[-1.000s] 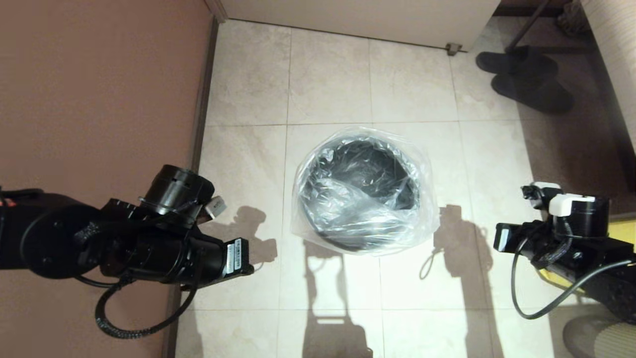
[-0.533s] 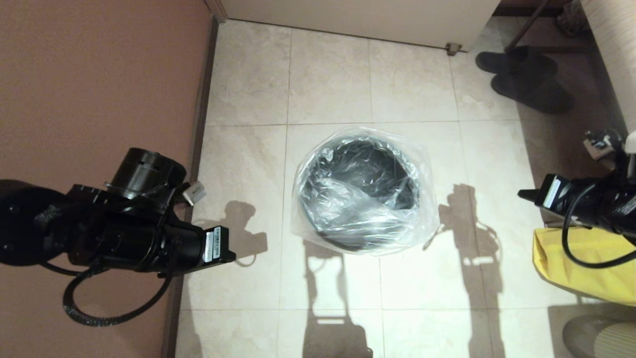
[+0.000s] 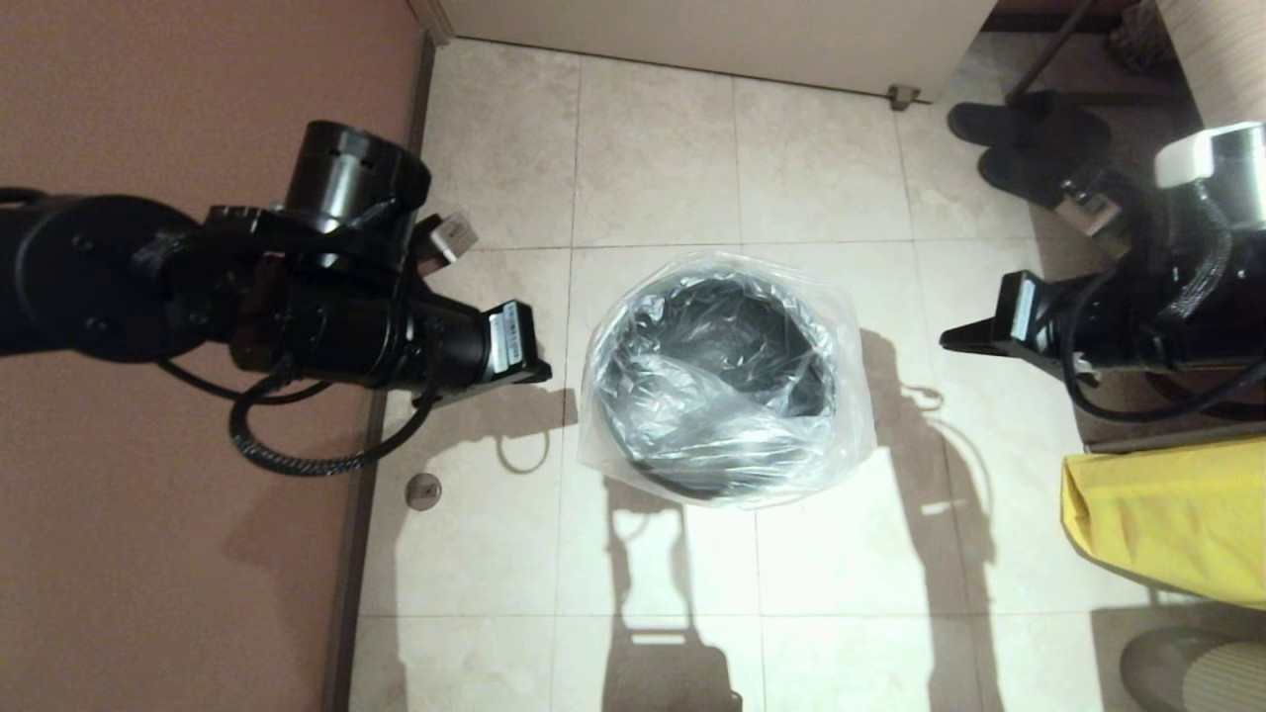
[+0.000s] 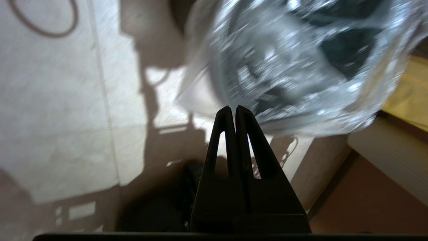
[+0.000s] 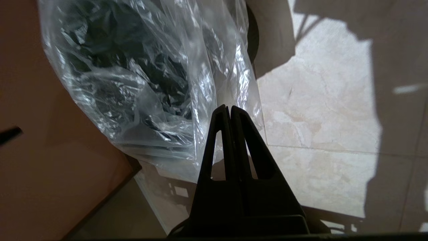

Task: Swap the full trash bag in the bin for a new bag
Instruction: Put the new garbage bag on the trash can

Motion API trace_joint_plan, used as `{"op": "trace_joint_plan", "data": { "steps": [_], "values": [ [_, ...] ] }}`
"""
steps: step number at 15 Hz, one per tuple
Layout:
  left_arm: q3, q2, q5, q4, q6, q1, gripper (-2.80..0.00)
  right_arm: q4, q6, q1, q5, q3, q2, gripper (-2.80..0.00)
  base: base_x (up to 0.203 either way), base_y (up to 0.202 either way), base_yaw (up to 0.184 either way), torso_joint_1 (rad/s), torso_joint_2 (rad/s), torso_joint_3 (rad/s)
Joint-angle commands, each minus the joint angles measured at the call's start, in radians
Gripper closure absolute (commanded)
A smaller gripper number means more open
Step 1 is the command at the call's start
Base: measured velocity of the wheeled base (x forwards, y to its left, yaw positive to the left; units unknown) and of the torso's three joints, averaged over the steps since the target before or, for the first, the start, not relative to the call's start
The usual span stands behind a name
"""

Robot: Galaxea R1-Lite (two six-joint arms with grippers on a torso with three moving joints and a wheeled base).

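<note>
The bin (image 3: 754, 324) stands on the tiled floor in the middle of the head view. The new bag (image 3: 849, 435) lies crinkled over its mouth and hangs down its outer wall all round. My left gripper (image 3: 542, 372) hovers just left of the bin, shut and holding nothing, a small gap from the plastic. My right gripper (image 3: 951, 340) hovers to the bin's right, also shut and empty, farther from the bag. In the left wrist view the shut gripper (image 4: 233, 108) points at the bag (image 4: 294, 67). In the right wrist view the gripper (image 5: 228, 107) is in front of the bag's hanging side (image 5: 214, 77).
An opaque yellow bag (image 3: 1157, 514) lies on the floor at the right edge. Dark slippers (image 3: 1048, 158) sit at the far right. A brown wall (image 3: 178, 554) runs along the left, with a small round floor fitting (image 3: 423, 490) beside it. A pale cabinet base (image 3: 712, 30) closes the far side.
Both arms swung farther away along the bin's sides. The left tip came closer to the bag, and the right arm moved off the yellow bag. The bin and bag stayed still.
</note>
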State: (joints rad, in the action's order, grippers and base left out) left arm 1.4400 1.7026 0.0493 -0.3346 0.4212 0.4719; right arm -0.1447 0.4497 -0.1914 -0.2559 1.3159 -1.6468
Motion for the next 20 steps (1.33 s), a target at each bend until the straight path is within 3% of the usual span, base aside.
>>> {"op": "trace_joint_plan", "data": {
  "steps": [1, 5, 9, 13, 15, 18, 20],
  "values": [
    [0.153, 0.125, -0.007, -0.035, 0.002, 0.042, 0.00, -0.004, -0.031, -0.001, 0.018, 0.012, -0.066, 0.00, 0.000, 0.000, 0.000, 0.000, 0.00, 0.000],
    [0.488, 0.364, -0.047, -0.142, -0.012, 0.138, 0.00, -0.026, -0.071, 0.017, 0.021, -0.067, -0.045, 0.00, 0.000, 0.000, 0.000, 0.000, 0.00, 0.000],
    [0.529, 0.522, -0.108, -0.027, -0.210, 0.260, 0.00, -0.024, -0.069, 0.044, 0.020, -0.050, -0.039, 0.00, 0.000, 0.000, 0.000, 0.000, 0.00, 0.000],
    [0.530, 0.613, -0.111, 0.000, -0.281, 0.268, 0.00, -0.008, -0.061, 0.021, 0.018, -0.051, -0.012, 0.00, 0.000, 0.000, 0.000, 0.000, 0.00, 0.000],
    [0.530, 0.710, -0.117, 0.098, -0.348, 0.249, 0.00, 0.000, -0.059, 0.018, 0.016, -0.062, 0.007, 0.00, 0.000, 0.000, 0.000, 0.000, 0.00, 0.000],
    [0.530, 0.868, -0.131, 0.354, -0.525, 0.216, 0.00, 0.002, -0.059, 0.018, 0.015, -0.064, 0.028, 0.00, 0.000, 0.000, 0.000, 0.000, 0.00, 0.000],
    [0.530, 0.926, -0.138, 0.443, -0.598, 0.205, 0.00, 0.002, -0.057, 0.018, 0.015, -0.064, 0.032, 0.00, 0.000, 0.000, 0.000, 0.000, 0.00, 0.000]
  ]
}}
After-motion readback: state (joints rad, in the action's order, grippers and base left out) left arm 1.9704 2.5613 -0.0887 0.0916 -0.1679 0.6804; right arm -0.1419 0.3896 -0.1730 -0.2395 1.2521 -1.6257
